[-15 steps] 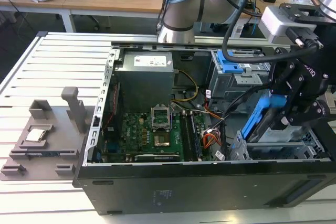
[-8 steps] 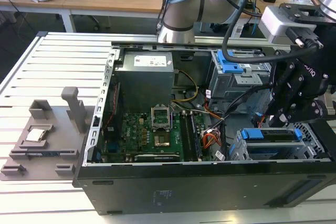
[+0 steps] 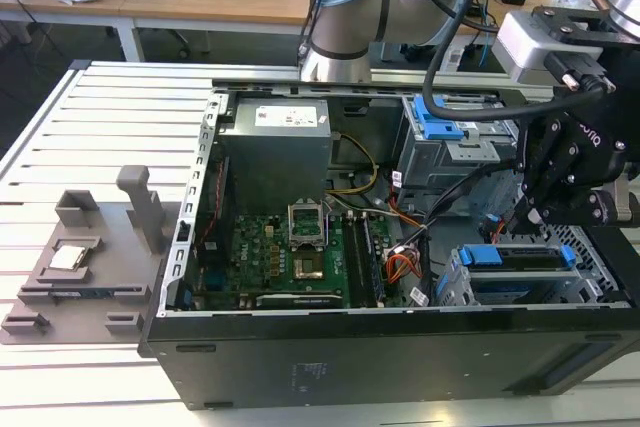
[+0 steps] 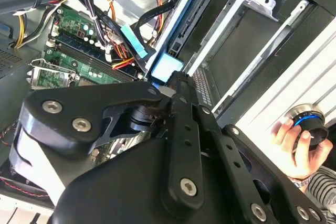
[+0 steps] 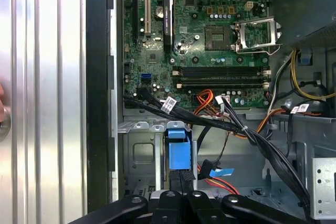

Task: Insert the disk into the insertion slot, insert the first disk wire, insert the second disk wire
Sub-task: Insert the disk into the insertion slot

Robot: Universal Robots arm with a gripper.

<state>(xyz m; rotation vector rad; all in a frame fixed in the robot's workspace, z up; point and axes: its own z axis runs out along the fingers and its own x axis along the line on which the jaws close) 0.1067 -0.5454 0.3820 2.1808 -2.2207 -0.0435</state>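
The disk (image 3: 520, 272), silver-grey in its bright blue carrier, lies inside the insertion slot (image 3: 455, 285), a grey metal cage in the open computer case's corner at the exterior view's right. My gripper (image 3: 530, 215) hangs right above the disk's end. In both wrist views the carrier's blue end tab (image 5: 177, 153) (image 4: 167, 66) shows. My gripper (image 5: 184, 178) (image 4: 176, 78) is shut, with its tips together above the tab. A loose black disk wire with a blue tag (image 5: 212, 169) (image 4: 134, 40) lies just beside the cage, not held.
A green motherboard (image 3: 300, 257) and grey power supply (image 3: 275, 152) fill the case's middle. A taller metal bay with a blue clip (image 3: 438, 122) stands behind the cage. Grey fixtures (image 3: 80, 267) sit on the slatted table. A person's hand (image 4: 294, 140) holds a knob outside the case.
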